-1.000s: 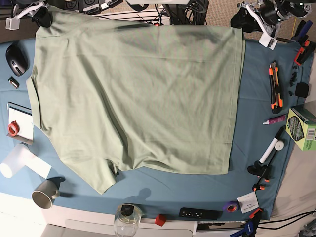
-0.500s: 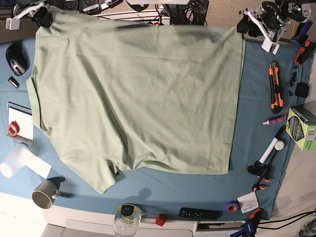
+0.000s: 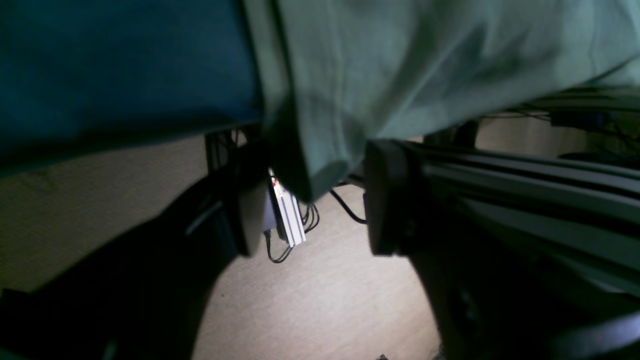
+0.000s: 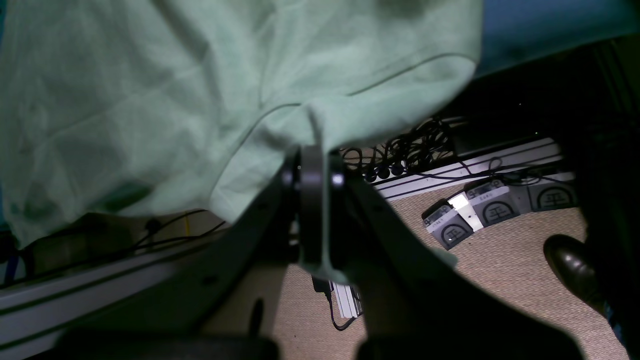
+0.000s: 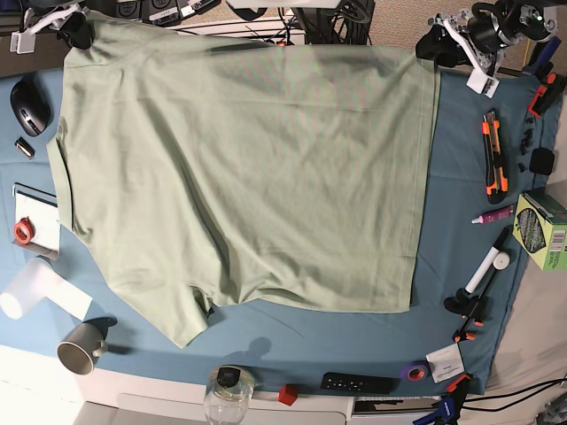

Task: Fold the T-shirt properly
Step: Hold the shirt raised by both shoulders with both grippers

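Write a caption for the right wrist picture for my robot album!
The right hand pinches a fold of the pale green T-shirt hanging over the table's edge.

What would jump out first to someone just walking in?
A big sage-green T-shirt covers most of the teal table cloth. At its far edge, the right gripper pinches one corner, while the left gripper stands open around the other hanging corner. Tools line the sides.

Grey mug point(image 5: 81, 347) (standing upright), computer mouse point(image 5: 28, 106), orange knife point(image 5: 494, 156)
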